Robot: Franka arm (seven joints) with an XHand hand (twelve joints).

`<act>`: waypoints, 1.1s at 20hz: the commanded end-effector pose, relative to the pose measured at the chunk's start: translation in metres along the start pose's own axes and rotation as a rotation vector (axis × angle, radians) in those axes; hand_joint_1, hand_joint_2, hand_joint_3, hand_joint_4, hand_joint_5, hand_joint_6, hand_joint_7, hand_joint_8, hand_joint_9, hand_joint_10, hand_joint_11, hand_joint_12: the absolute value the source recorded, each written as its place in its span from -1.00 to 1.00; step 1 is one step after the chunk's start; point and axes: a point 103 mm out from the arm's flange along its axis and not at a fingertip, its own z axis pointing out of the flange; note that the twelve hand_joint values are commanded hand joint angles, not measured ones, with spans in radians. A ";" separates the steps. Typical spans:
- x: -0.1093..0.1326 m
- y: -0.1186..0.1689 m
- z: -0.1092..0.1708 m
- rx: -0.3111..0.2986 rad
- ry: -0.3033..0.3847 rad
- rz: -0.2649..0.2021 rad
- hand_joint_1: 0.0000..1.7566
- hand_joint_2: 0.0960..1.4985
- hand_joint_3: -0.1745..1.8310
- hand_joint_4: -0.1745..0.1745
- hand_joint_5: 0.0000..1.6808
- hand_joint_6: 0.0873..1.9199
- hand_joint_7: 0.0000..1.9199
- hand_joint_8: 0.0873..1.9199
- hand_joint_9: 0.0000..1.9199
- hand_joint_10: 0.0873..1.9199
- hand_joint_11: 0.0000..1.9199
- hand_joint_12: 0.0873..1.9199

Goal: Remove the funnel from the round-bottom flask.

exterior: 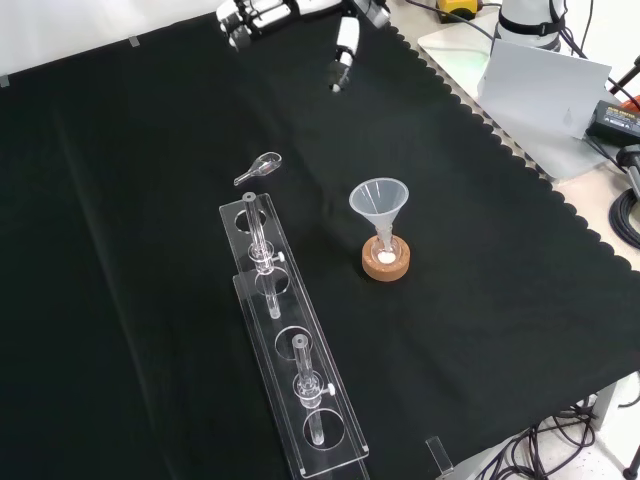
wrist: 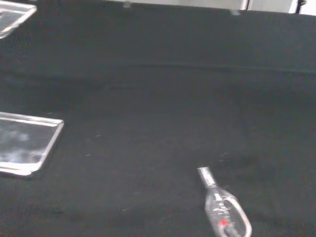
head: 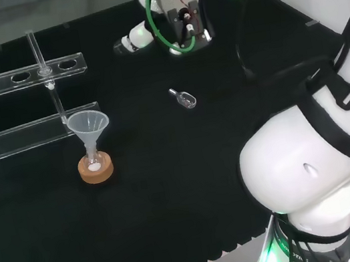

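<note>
A clear funnel (head: pixel 88 124) (exterior: pixel 379 198) stands upright with its stem in a small round-bottom flask (head: pixel 94 162) (exterior: pixel 386 250). The flask holds a little white stuff and rests on a cork ring (head: pixel 97 174) (exterior: pixel 387 266). The hand (head: pixel 183 14) (exterior: pixel 343 45) hovers far from them, at the back of the cloth in the head view and at the top edge in the front view. Its fingers (head: pixel 138 37) look relaxed and spread, with nothing between them.
A small clear scoop (head: pixel 183 98) (exterior: pixel 259 168) (wrist: pixel 223 210) lies on the cloth between the hand and the funnel. A clear plastic tube rack (head: pixel 17 81) (exterior: pixel 285 330) (wrist: pixel 24 143) stands just beside the flask. The arm's white links (head: pixel 317 167) bulk at the head view's right.
</note>
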 end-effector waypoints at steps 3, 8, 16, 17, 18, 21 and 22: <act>0.072 -0.021 -0.031 -0.017 0.117 -0.186 -0.61 -0.26 -0.71 0.38 -1.00 -1.00 -1.00 -1.00 -1.00 -1.00 -1.00 -0.91; 0.108 -0.033 -0.035 0.012 0.172 -0.264 -0.65 -0.28 -0.72 0.35 -1.00 -1.00 -1.00 -1.00 -1.00 -1.00 -1.00 -0.91; 0.145 -0.048 -0.026 0.125 0.280 -0.297 -0.83 -0.33 -0.75 0.26 -1.00 -1.00 -1.00 -1.00 -1.00 -1.00 -1.00 -0.91; 0.147 -0.050 -0.023 0.135 0.285 -0.299 -0.84 -0.34 -0.75 0.25 -1.00 -1.00 -1.00 -1.00 -1.00 -1.00 -1.00 -0.91; 0.150 -0.051 -0.021 0.143 0.292 -0.300 -0.84 -0.34 -0.75 0.23 -1.00 -1.00 -1.00 -1.00 -1.00 -1.00 -1.00 -0.91; 0.157 -0.055 -0.013 0.161 0.298 -0.307 -0.84 -0.33 -0.75 0.19 -1.00 -1.00 -1.00 -1.00 -1.00 -1.00 -1.00 -0.92; 0.161 -0.056 -0.009 0.165 0.289 -0.304 -0.84 -0.32 -0.75 0.18 -1.00 -1.00 -1.00 -1.00 -1.00 -1.00 -1.00 -0.92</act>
